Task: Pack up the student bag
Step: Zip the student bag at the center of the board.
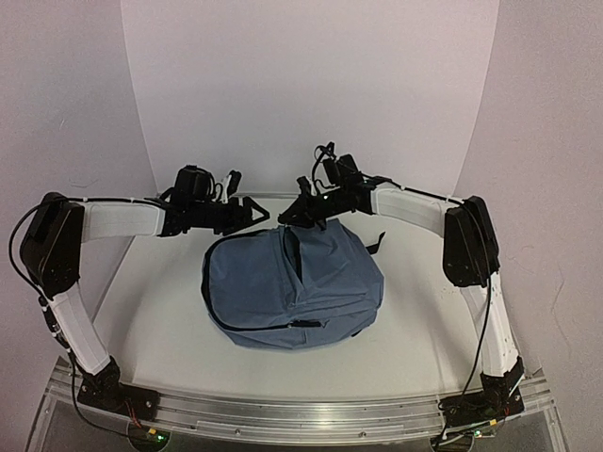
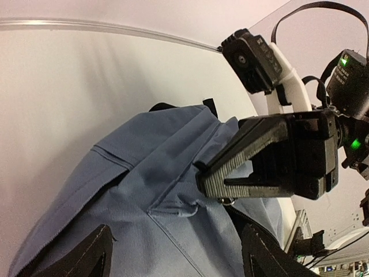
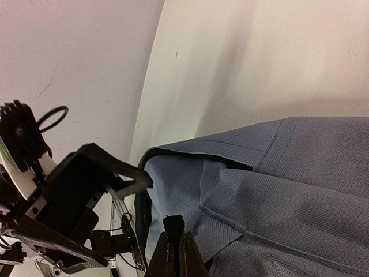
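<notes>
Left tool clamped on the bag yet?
No. In the left wrist view the left tool stands wide open, its fingers well apart above the student bag.

left gripper [image 2: 176,239] spread, right gripper [image 3: 174,228] pinched

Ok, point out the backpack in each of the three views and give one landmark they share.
Top external: the backpack lies mid-table, between the tips of the two arms.
Left wrist: it fills the lower left and centre.
Right wrist: it takes up the lower right, with its opening at its left end.
Shared landmark: the right jaws, shut on fabric at the backpack's top edge, show in all three views.
</notes>
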Robot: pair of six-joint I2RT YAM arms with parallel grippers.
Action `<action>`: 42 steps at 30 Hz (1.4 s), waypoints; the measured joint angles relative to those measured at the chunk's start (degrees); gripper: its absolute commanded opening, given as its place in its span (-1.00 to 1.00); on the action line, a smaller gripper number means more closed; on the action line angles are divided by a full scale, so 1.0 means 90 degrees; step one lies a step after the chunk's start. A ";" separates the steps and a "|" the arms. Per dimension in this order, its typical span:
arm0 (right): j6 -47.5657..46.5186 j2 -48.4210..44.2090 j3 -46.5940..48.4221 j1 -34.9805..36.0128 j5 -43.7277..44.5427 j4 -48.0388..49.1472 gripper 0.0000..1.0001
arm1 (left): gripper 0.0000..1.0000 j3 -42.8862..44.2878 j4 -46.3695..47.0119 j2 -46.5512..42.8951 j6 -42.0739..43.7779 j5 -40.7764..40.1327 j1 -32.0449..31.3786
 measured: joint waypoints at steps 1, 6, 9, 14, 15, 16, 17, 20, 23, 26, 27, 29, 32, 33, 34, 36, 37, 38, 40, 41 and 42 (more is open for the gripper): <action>-0.0014 -0.0010 -0.0047 0.0000 -0.0022 0.0008 -1.00 | 0.53 0.0147 -0.0078 0.0090 0.0137 0.0025 0.0027; -0.0039 -0.0013 -0.0212 0.0000 -0.0064 0.0092 -1.00 | 0.39 0.0957 -0.0804 0.0609 0.0974 0.0299 0.0143; -0.0039 -0.0013 -0.0216 0.0000 -0.0064 0.0122 -1.00 | 0.21 0.1331 -0.1083 0.0945 0.1516 0.0698 0.0179; -0.0043 -0.0013 -0.0214 -0.0008 -0.0035 0.0127 -1.00 | -0.06 0.1215 -0.1214 0.1021 0.2271 0.1276 0.0180; -0.0041 -0.0013 -0.0209 -0.0015 -0.0030 0.0127 -1.00 | -0.09 0.1155 -0.1180 0.1012 0.2376 0.1339 0.0179; -0.0039 -0.0013 -0.0201 -0.0015 -0.0026 0.0123 -1.00 | -0.10 0.1099 -0.1159 0.1010 0.2478 0.1390 0.0173; -0.0037 -0.0013 -0.0190 -0.0015 -0.0026 0.0123 -1.00 | -0.11 0.1043 -0.1145 0.1010 0.2565 0.1447 0.0169; -0.0028 -0.0013 -0.0139 -0.0014 -0.0024 0.0122 -1.00 | -0.12 0.0988 -0.1110 0.1016 0.2772 0.1578 0.0168; -0.0015 -0.0013 -0.0089 -0.0015 -0.0011 0.0120 -1.00 | -0.12 0.0993 -0.1015 0.1029 0.2896 0.1661 0.0168; -0.0012 -0.0013 -0.0070 -0.0015 -0.0009 0.0120 -1.00 | -0.10 0.0997 -0.0901 0.1105 0.2917 0.1698 0.0168; -0.0011 -0.0013 -0.0070 -0.0015 -0.0009 0.0120 -1.00 | -0.09 0.1006 -0.0866 0.1151 0.2915 0.1712 0.0168; -0.0007 -0.0013 -0.0070 -0.0015 -0.0008 0.0120 -1.00 | -0.07 0.1046 -0.0826 0.1273 0.2904 0.1752 0.0167; -0.0003 -0.0013 -0.0070 -0.0015 -0.0004 0.0120 -1.00 | -0.11 0.1107 -0.0631 0.1488 0.2880 0.1767 0.0161; 0.0005 -0.0013 -0.0070 -0.0015 -0.0004 0.0120 -1.00 | -0.13 0.1107 -0.0552 0.1529 0.2863 0.1783 0.0157; 0.0011 -0.0013 -0.0070 -0.0015 -0.0004 0.0120 -1.00 | -0.13 0.1107 -0.0472 0.1559 0.2837 0.1794 0.0158; 0.0023 -0.0013 -0.0070 -0.0015 -0.0005 0.0121 -1.00 | -0.12 0.1107 -0.0341 0.1582 0.2781 0.1802 0.0154; 0.0031 -0.0013 -0.0070 -0.0015 -0.0006 0.0123 -1.00 | -0.09 0.1107 -0.0262 0.1589 0.2755 0.1805 0.0149; 0.0038 -0.0013 -0.0070 -0.0015 -0.0006 0.0123 -1.00 | -0.07 0.1107 -0.0197 0.1590 0.2744 0.1806 0.0141; 0.0044 -0.0013 -0.0070 -0.0015 -0.0008 0.0123 -1.00 | -0.09 0.1107 -0.0054 0.1592 0.2725 0.1809 0.0119; 0.0052 -0.0013 -0.0070 -0.0015 -0.0010 0.0124 -1.00 | -0.12 0.1111 -0.0008 0.1596 0.2723 0.1812 0.0110; 0.0062 -0.0013 -0.0070 -0.0015 -0.0011 0.0126 -1.00 | -0.19 0.1117 0.0024 0.1605 0.2723 0.1817 0.0103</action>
